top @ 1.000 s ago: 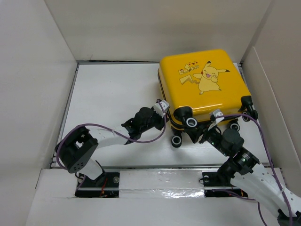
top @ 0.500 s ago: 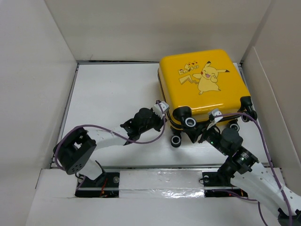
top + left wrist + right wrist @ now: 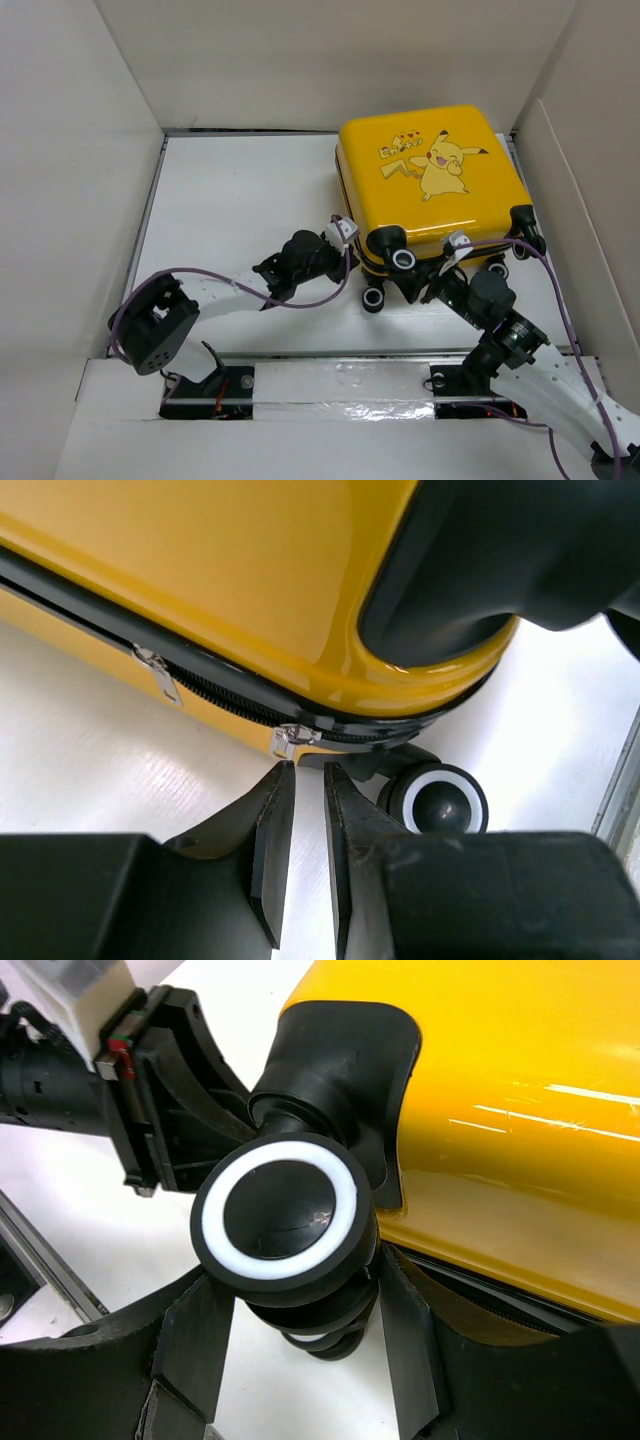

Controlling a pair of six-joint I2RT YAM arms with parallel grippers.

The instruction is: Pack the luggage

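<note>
Luggage [image 3: 430,175] hasn't budged, lid down at the bench's [image 3: 240,190] far right corner. Right hand [image 3: 305,1295] still clamps a wheel [image 3: 280,1215]. Left hand [image 3: 308,772] has edged back, fingers barely parted and empty, just under the zipper pull [image 3: 290,738]. Looks like another grab is due.
</note>
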